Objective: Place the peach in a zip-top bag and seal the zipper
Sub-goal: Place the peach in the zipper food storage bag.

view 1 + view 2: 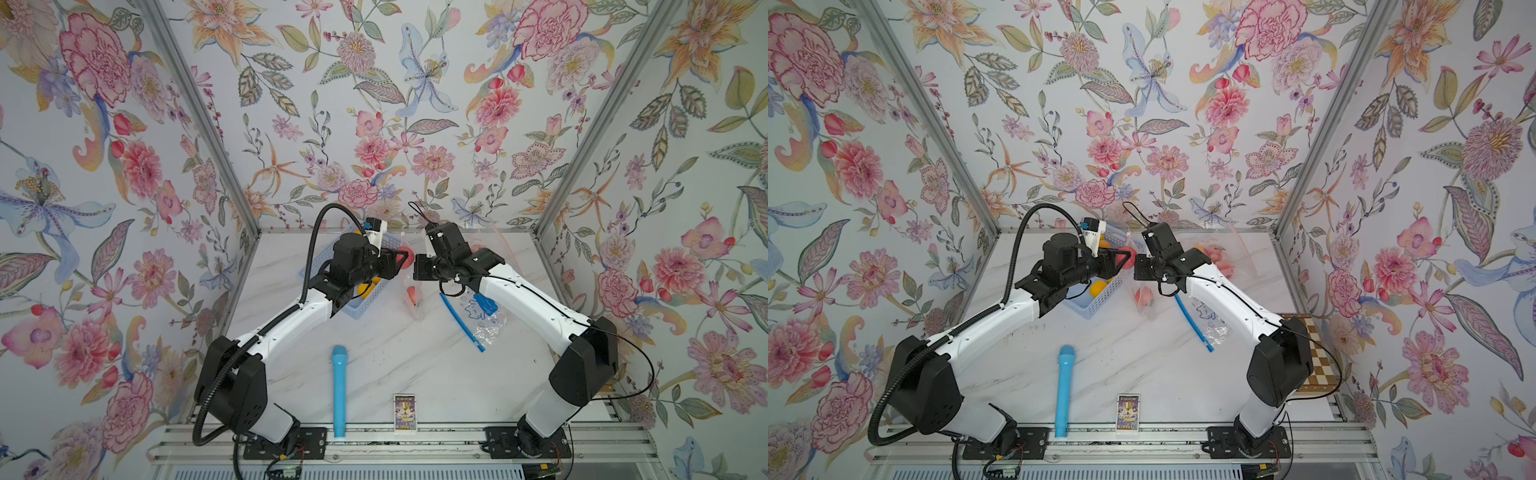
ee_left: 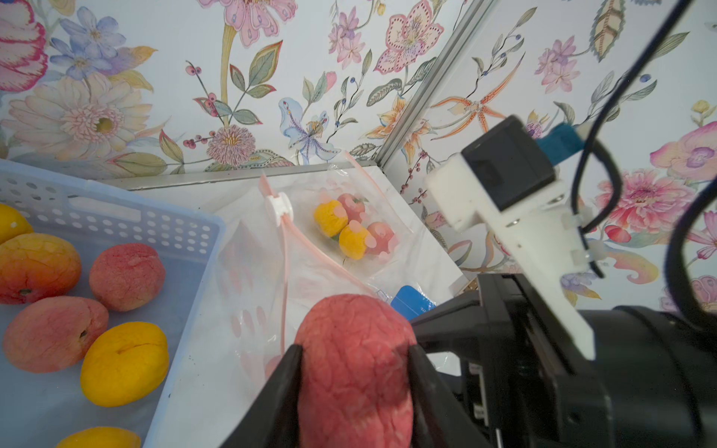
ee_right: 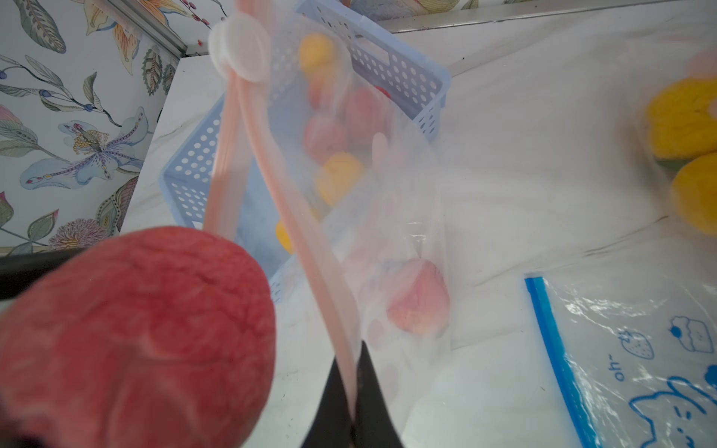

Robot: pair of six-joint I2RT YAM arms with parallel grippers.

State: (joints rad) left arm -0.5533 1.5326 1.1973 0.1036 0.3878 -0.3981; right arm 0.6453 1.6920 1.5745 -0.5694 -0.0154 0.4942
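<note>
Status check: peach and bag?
Left gripper shut on peach, beside bag mouth. Right gripper shut on zipper edge. Mouth open; one fruit inside.

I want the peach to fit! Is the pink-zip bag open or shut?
Open: on the bag, the two pink zipper strips stand apart past the white slider.

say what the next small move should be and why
Probably ease the left gripper across until the peach is over the open mouth of the pink-zipper bag: the right gripper holds one zipper edge up, and the peach is beside it, not inside.
</note>
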